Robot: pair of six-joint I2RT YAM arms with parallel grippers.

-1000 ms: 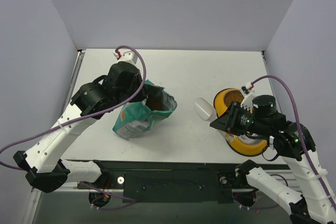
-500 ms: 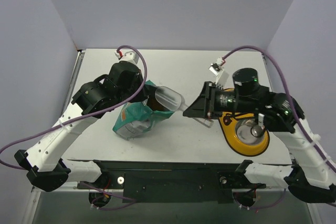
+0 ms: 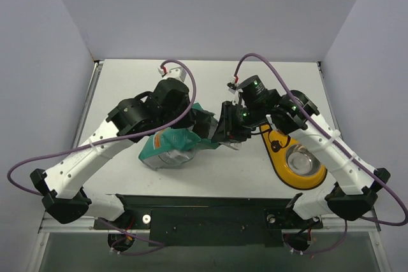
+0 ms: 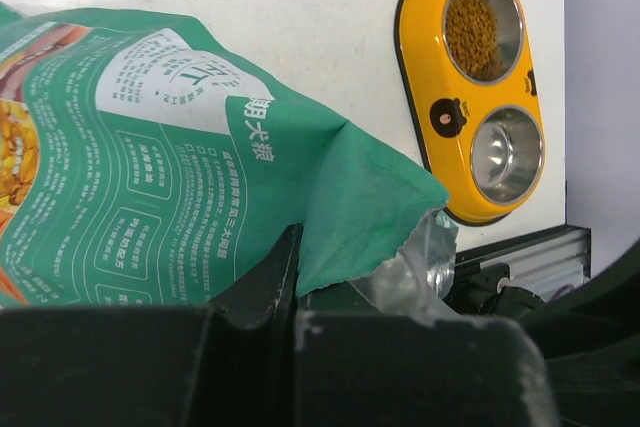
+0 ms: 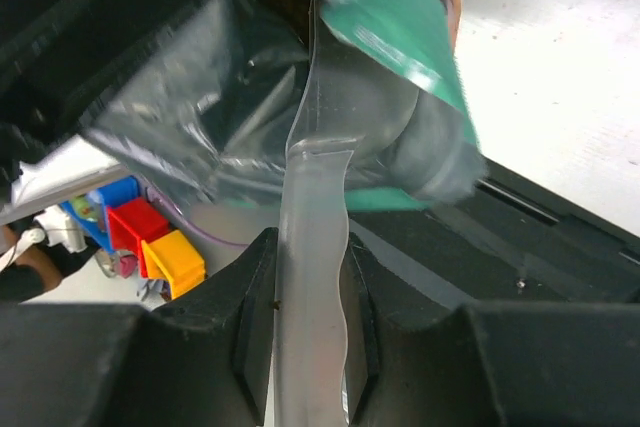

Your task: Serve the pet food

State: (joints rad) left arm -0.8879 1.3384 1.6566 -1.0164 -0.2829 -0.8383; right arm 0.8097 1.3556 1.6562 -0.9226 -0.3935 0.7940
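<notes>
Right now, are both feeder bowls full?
No, only one. The far bowl holds kibble; the near bowl is empty, showing bare shiny steel.

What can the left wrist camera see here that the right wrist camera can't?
Only the left wrist view shows the yellow double bowl on the table: one cup holds pet food, the other steel cup is empty. Only the right wrist view shows the clear scoop with its handle clamped in the right gripper, reaching into the bag's silvery mouth. Both views show the teal-green bag.
</notes>
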